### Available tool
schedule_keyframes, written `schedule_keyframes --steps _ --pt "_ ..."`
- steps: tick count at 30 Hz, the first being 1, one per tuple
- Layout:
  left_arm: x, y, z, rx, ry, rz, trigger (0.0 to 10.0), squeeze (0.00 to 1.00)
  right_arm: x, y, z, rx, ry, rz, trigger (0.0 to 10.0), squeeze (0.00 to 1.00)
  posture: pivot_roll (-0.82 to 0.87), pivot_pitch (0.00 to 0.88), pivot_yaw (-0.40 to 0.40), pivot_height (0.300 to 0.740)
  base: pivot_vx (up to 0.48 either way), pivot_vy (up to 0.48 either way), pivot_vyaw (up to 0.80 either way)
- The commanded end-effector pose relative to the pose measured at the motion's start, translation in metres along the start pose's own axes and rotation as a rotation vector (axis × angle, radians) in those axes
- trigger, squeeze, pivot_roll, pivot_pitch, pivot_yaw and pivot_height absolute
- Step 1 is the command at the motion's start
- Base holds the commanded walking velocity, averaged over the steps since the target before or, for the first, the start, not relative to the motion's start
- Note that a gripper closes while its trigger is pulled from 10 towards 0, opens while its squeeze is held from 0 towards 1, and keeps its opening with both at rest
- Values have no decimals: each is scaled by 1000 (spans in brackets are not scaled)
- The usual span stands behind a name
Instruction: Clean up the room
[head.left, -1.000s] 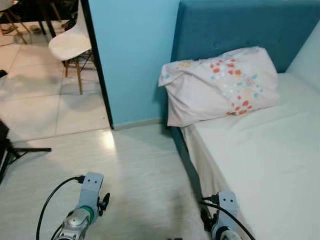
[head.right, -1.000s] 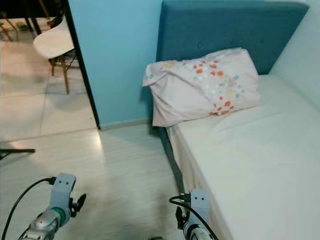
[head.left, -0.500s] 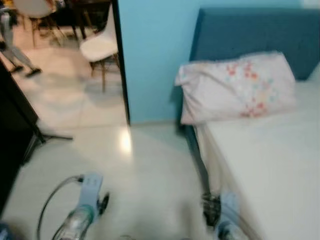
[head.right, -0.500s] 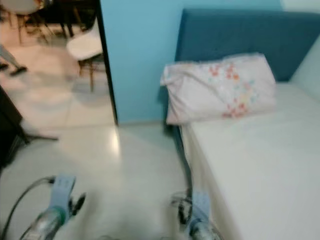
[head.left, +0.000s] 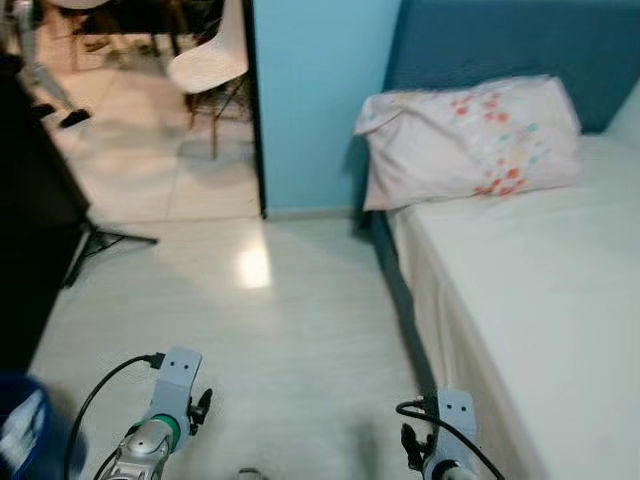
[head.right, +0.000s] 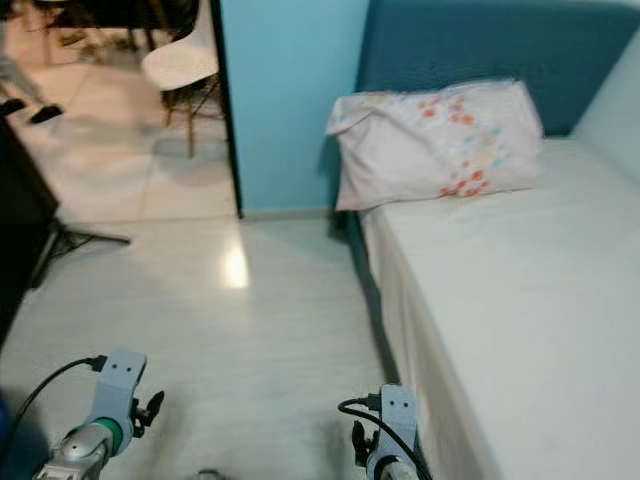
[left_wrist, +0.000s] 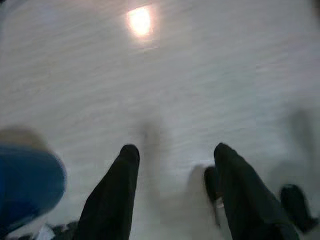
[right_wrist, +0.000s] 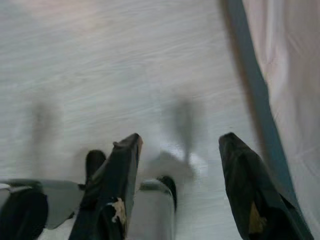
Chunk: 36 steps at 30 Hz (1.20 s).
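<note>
Both the left claw (left_wrist: 172, 165) and right claw (right_wrist: 180, 155) hang spread and empty over the floor (head.left: 280, 330); the robot should approach the blue bin on the floor at the left.

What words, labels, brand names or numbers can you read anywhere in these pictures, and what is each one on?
None can be read.
Floral white pillow on the white bed: a printed pattern of coloured flowers, no lettering.
Blue object with a pale patch at the left edge of the head views: blurred, any marking is unreadable.
Blue padded headboard, blue wall and white moulded chair: plain, no text.
</note>
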<state>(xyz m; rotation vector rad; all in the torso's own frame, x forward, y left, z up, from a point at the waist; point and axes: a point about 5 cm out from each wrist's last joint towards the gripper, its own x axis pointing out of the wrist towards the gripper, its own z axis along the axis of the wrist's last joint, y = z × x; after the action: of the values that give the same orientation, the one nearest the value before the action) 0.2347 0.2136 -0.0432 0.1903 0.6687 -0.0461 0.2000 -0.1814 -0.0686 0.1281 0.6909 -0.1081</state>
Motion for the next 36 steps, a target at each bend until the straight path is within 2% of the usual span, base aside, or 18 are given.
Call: schedule_keyframes --steps 1,30,36 --pt "1 -3 2 1 0 -10 10000 0 -3 -3 -7 3 27 -14 10000 0 63 11 29 706 -386 0 0" --pt "2 -3 3 2 0 -10 10000 0 -3 -3 -8 5 30 -19 10000 0 63 17 31 706 -380 0 0" --pt "2 -4 3 -11 11 -12 10000 0 -3 -3 -8 15 32 -22 10000 0 63 16 30 706 0 0 -267"
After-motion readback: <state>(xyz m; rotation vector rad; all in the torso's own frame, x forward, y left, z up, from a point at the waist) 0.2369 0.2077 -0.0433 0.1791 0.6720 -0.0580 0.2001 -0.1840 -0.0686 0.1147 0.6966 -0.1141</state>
